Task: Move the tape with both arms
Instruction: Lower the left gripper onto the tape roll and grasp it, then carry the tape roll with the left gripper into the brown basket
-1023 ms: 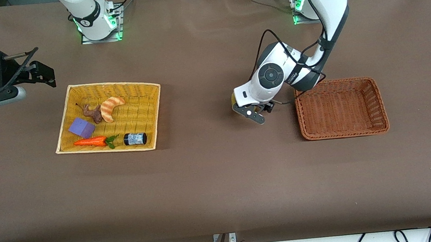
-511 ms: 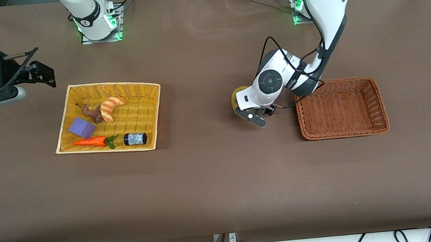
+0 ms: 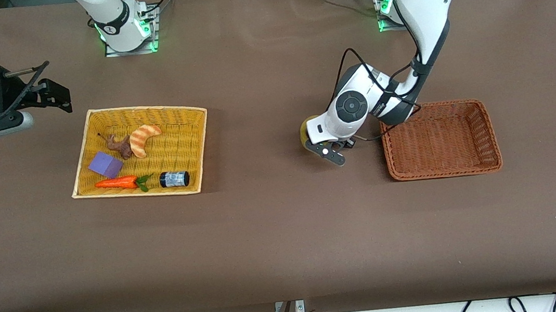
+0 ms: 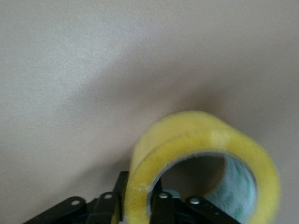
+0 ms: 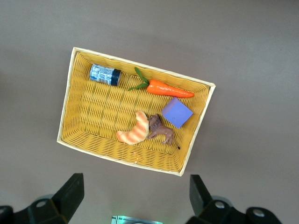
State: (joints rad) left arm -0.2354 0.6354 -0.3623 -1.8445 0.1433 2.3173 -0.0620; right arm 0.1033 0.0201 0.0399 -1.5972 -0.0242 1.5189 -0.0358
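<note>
Tape (image 4: 205, 154), a translucent yellowish roll lying flat on the brown table (image 3: 287, 238), sits between the two baskets and just beside the brown wicker basket (image 3: 441, 140) at the left arm's end. In the front view only a sliver of the roll shows, at the edge of the left arm's white wrist. Left gripper (image 3: 329, 151) is low at the table there, its black fingers (image 4: 161, 207) pinched onto the wall of the roll: the left wrist view shows one finger inside the wide hole and the other against the outer face, with the yellow wall caught between them. Printing shows on the inner core of the roll. Right gripper (image 5: 135, 198) waits up in the air at the right arm's end of the table, over bare cloth beside the yellow basket (image 3: 98, 189), its two fingers spread wide with nothing between them. The right wrist view looks down on that yellow basket, which holds a small dark jar (image 5: 105, 74) with a blue-white label, a toy carrot (image 5: 163, 87), a purple block (image 5: 177, 112), a striped croissant-shaped toy (image 5: 134, 130) and a small brown animal figure (image 5: 161, 131); the croissant and the figure touch. The brown wicker basket shows only its woven floor.
</note>
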